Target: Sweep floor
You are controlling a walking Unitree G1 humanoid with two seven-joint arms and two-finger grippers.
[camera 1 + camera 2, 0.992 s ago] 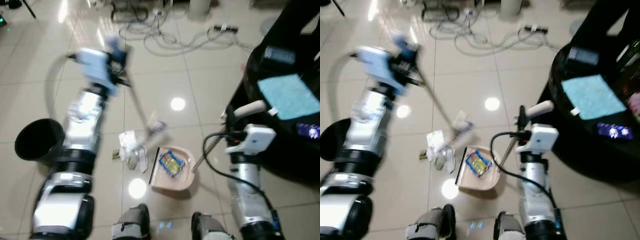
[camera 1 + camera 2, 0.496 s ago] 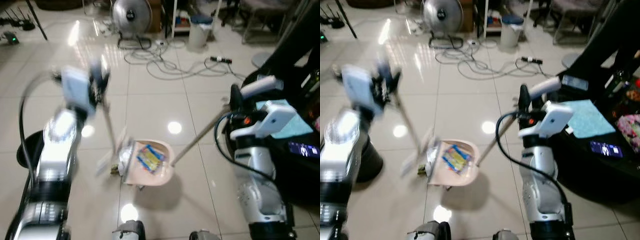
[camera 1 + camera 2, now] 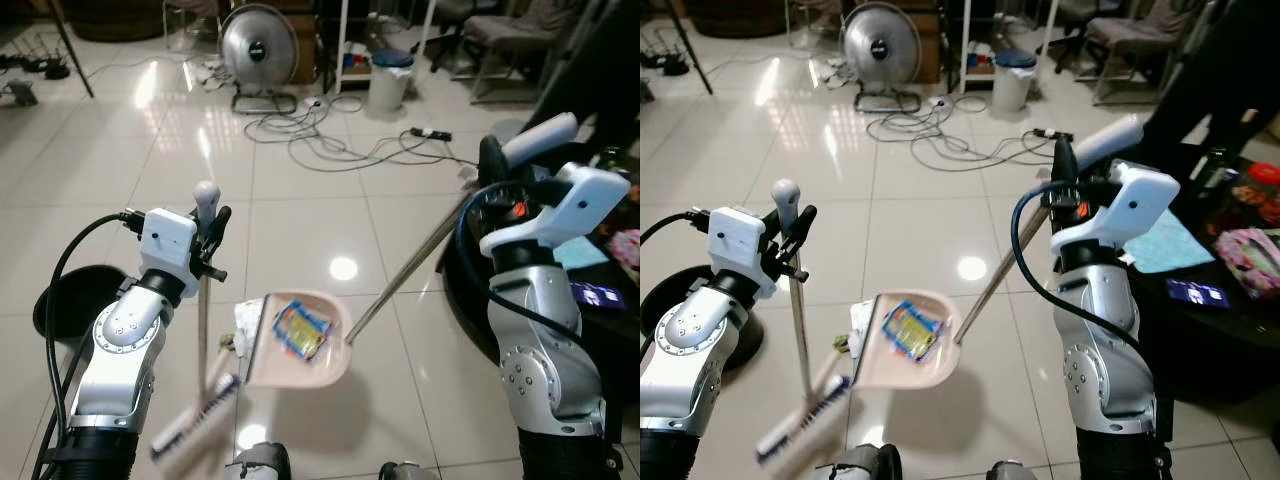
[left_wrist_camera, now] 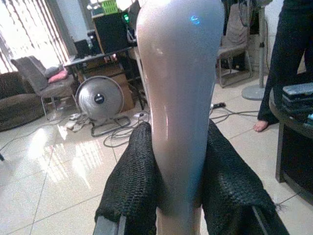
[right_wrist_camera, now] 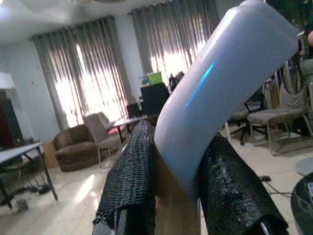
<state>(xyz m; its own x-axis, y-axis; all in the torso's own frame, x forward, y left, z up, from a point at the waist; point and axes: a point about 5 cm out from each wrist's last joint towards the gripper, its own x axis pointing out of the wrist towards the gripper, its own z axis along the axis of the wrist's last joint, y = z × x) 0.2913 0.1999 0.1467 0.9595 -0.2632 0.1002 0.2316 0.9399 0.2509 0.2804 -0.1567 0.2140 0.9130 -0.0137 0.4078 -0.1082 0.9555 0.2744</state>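
My left gripper (image 3: 209, 236) is shut on the pale broom handle (image 4: 178, 98), which stands nearly upright. The broom head (image 3: 193, 427) hangs low by my left foot. On the other side, my right gripper (image 3: 487, 166) is shut on the grip of the long dustpan handle (image 5: 215, 93). The beige dustpan (image 3: 310, 366) floats above the floor over its own shadow, tilted, with a blue and yellow wrapper (image 3: 299, 329) lying in it. White crumpled paper (image 3: 246, 318) sits just left of the pan's open edge.
A black round bin (image 3: 66, 296) stands on the floor to my left. A black table (image 3: 605, 300) with a blue cloth is close on my right. Farther off are loose cables (image 3: 330, 150), a floor fan (image 3: 258, 42) and a small white bin (image 3: 387, 78).
The view has tipped up from the floor. The dustpan with the wrapper has risen off the tiles, and the broom has swung from slanting forward to near upright with its head by my feet.
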